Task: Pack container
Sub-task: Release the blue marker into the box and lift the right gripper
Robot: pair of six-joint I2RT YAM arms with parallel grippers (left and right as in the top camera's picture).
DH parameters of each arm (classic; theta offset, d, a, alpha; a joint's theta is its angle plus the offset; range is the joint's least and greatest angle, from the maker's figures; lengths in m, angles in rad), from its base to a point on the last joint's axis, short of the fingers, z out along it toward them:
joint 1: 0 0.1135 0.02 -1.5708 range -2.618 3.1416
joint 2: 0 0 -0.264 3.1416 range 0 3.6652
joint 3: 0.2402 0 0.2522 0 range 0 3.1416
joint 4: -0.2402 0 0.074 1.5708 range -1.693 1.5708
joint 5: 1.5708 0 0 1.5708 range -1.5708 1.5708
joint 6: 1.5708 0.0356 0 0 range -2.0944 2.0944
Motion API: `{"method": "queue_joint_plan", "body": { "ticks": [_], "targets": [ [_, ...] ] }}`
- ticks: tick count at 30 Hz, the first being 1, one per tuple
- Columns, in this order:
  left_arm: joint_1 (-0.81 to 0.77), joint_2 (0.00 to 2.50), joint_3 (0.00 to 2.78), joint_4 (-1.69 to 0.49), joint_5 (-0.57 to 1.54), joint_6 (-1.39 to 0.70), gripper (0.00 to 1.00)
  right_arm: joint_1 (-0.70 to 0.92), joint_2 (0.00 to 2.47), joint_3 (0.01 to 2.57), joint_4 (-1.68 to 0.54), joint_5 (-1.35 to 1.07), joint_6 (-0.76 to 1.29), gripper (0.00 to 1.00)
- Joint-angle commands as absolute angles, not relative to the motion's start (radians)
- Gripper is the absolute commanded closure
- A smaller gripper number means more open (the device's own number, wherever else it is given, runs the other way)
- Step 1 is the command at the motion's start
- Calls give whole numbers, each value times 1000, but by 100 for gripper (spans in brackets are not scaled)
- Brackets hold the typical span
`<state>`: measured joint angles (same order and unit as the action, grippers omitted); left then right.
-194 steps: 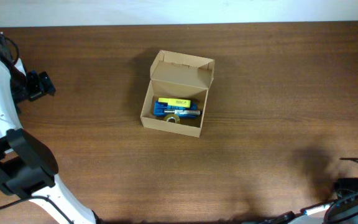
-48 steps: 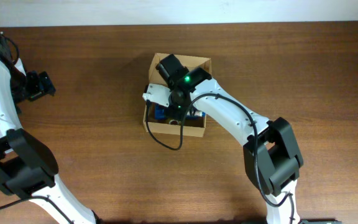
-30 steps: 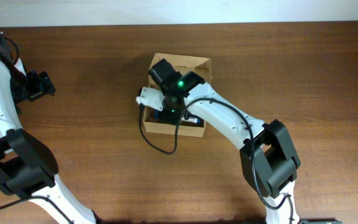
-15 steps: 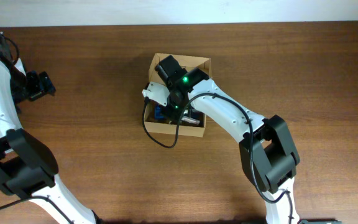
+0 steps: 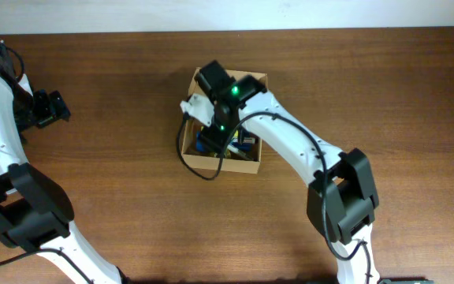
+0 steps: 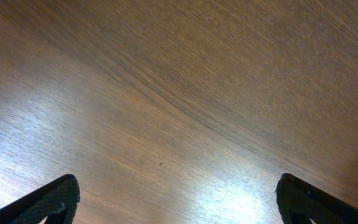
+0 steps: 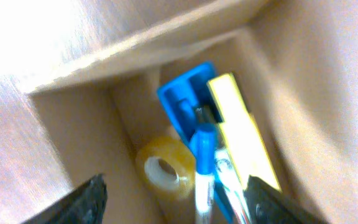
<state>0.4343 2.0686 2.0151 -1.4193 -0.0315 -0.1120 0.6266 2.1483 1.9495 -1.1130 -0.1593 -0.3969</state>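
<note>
- Overhead looks straight down from high up, taking in the whole table (image 5: pixel 385 95).
- Left wrist faces bare table close up, left fingers (image 6: pixel 55 199) at the lower corners.
- Right wrist peers into the container (image 7: pixel 86 137) from just above, between the right fingers (image 7: pixel 91 199); overhead shares that container.

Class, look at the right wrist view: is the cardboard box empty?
No, the container holds a tape roll, a blue case and a yellow item.

Overhead even, sharp; left wrist glare on table (image 6: pixel 241 200); right wrist blurred, overexposed.
</note>
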Motion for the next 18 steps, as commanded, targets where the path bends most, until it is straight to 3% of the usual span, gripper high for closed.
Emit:
{"method": "queue_joint_plan", "body": {
  "ticks": [1,11,18],
  "targets": [
    [442,2060,2009,-1417,-22,-96,0,619,2149,2139,-1189,-80,-257,33],
    [442,2060,2009,-1417,-22,-96,0,611,2149,2680,-1575,100,73,35],
    [442,2060,2009,-1417,-22,-96,0,566,2109,2766,-1699,98,256,34]
  ]
}}
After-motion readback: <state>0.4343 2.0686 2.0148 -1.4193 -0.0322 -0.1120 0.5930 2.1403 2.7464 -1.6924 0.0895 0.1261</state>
